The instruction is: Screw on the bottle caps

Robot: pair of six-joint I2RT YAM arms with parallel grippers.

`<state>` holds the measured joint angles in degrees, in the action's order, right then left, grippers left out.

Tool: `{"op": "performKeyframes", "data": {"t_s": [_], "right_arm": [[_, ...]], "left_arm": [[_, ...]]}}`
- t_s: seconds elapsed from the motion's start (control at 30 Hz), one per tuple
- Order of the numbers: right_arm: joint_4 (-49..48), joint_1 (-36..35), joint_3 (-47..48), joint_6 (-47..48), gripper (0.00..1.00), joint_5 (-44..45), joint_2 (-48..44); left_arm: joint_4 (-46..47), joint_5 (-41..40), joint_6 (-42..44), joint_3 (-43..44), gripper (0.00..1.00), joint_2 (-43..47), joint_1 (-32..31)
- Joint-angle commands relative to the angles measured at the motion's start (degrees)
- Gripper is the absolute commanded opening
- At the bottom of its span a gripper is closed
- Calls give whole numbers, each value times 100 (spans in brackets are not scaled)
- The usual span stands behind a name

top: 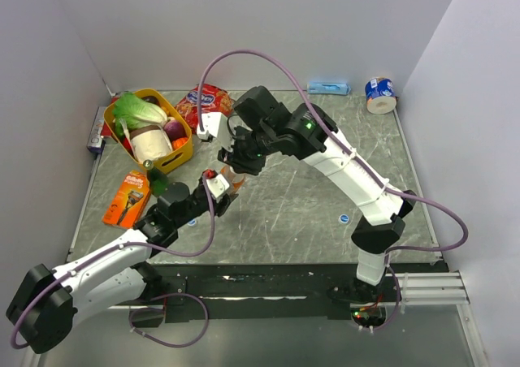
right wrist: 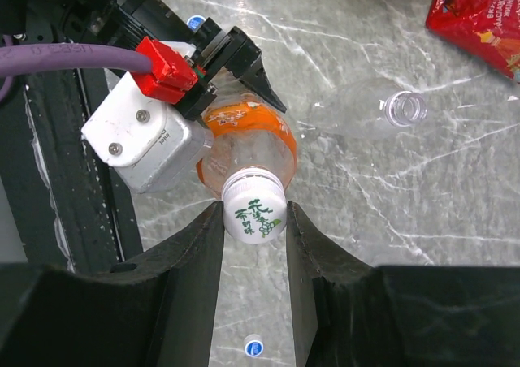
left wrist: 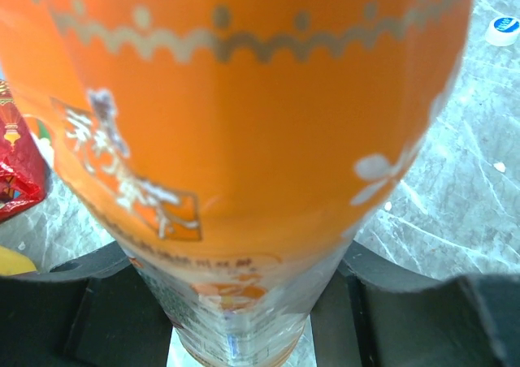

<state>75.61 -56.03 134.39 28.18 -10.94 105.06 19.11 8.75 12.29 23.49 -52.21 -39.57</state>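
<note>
Whitish cap (right wrist: pixel 254 213) is seated on the neck of the orange drink bottle (right wrist: pixel 248 136) and is pinched from above in a narrow grip by the right claw (right wrist: pixel 253 221). The bottle body is clamped in the left claw (left wrist: pixel 244 326), cap end up, over the left-centre of the tabletop (top: pixel 309 196). A clear bottle (right wrist: pixel 374 115) stands upright uncapped just on the far side of it, and one blue cap (top: pixel 344 218) is left well apart to the right.
</note>
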Motion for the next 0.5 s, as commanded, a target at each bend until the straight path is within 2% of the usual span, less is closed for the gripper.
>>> {"op": "performKeyframes", "data": {"t_s": [0.0, 0.13, 0.3, 0.47], "right_arm": [[1158, -57, 105, -121, 38, 48, 147], [737, -66, -17, 90, 43, 22, -64], [472, -66, -106, 161, 62, 13, -275], [428, -66, -167, 214, 70, -145, -450]], "left_arm": [[1086, 582, 123, 95, 1, 193, -68], [805, 724, 335, -63, 1, 229, -68], [594, 847, 195, -72, 1, 141, -68], [444, 988, 115, -151, 1, 97, -68]]}}
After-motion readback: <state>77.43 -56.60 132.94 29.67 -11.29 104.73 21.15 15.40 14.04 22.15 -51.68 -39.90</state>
